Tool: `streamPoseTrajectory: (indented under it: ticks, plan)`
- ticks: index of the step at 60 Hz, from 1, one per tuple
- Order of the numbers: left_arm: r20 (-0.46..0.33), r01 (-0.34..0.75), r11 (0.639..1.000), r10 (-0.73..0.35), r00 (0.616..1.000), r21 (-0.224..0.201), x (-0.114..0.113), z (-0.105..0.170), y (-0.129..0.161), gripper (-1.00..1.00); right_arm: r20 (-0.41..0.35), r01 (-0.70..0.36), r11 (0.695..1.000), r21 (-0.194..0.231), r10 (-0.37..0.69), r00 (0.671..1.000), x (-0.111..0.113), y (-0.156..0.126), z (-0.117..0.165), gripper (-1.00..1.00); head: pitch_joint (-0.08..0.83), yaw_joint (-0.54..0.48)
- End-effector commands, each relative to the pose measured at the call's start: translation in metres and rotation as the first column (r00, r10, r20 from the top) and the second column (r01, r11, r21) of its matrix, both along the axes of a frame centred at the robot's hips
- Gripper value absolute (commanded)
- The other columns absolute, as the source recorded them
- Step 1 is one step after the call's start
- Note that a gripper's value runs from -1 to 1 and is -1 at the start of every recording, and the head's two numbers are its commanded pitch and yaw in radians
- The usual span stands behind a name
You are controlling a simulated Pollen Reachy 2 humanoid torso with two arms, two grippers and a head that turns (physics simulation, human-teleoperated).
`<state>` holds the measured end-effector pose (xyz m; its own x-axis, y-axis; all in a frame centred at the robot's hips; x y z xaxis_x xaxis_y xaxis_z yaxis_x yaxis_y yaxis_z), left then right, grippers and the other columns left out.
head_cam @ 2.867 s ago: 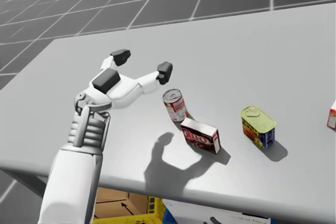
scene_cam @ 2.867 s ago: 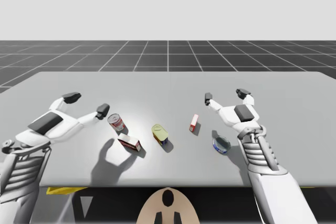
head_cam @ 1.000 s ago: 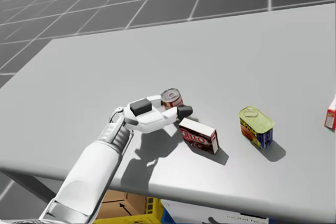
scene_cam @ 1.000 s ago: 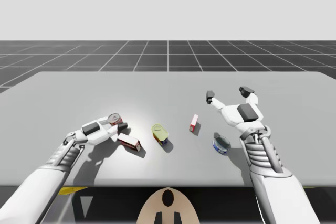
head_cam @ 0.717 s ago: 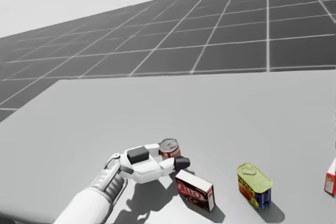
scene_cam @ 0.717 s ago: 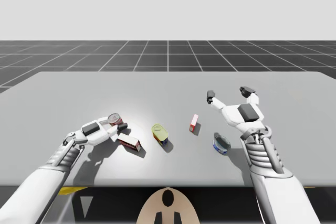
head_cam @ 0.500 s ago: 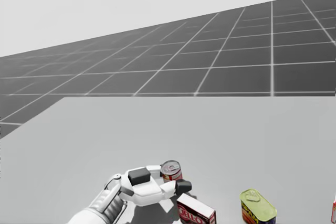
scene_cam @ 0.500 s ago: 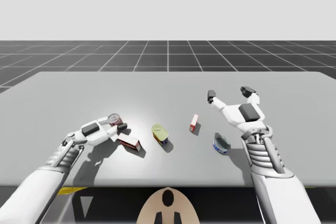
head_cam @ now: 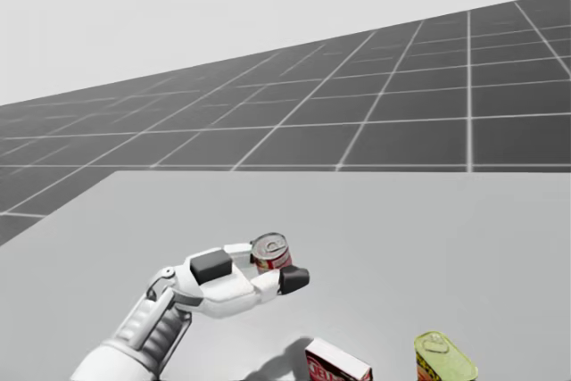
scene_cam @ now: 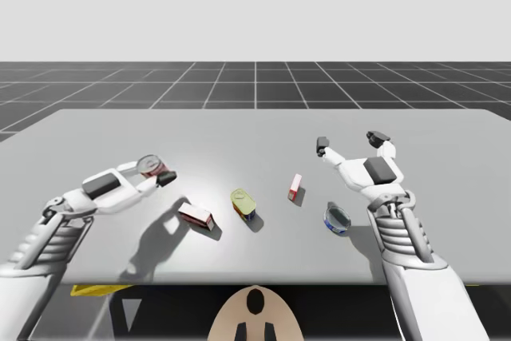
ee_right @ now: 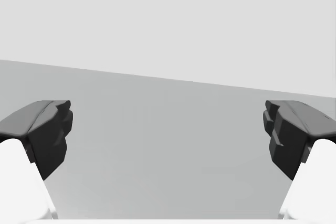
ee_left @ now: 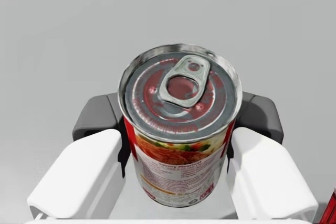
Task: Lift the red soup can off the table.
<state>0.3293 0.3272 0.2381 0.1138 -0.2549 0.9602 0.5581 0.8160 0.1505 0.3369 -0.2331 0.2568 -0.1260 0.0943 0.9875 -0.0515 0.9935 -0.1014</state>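
Smooth white shells cover both arms [scene_cam: 423, 293]; ribbed grey bellows form the wrists [scene_cam: 395, 233]; the left hand [scene_cam: 157, 172] and right hand [scene_cam: 349, 143] are white, each with a dark grey block [scene_cam: 374, 169] on its back; their two fingers [ee_right: 16, 182] end in dark, blocky pads [ee_right: 50, 129].

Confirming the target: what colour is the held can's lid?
Silvery metal, on the red soup can; clearest in left wrist view.

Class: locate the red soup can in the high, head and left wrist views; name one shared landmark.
High view: red soup can at left, in my left gripper.
Head view: can lower middle, in that gripper.
Left wrist view: can clamped between both fingers.
Shared landmark: left gripper.
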Motion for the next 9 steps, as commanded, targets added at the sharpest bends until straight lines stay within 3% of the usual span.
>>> streamPoseTrajectory:
  ticks: [1, 9]
  plan:
    - [0.201, -0.056, 0.997, 0.064, 0.977, -0.048, 0.004, 0.08, -0.001, 1.0, 0.0, 0.0, 1.0, 0.001, 0.0, 1.0, 0.0, 0.0, 0.0, -1.0, 0.289, 0.42]
    - [0.297, -0.081, 0.993, 0.104, 0.949, -0.09, -0.001, 0.126, -0.005, 1.0, 0.002, 0.0, 1.0, 0.004, 0.0, 1.0, 0.0, -0.001, 0.0, -1.0, 0.289, 0.42]
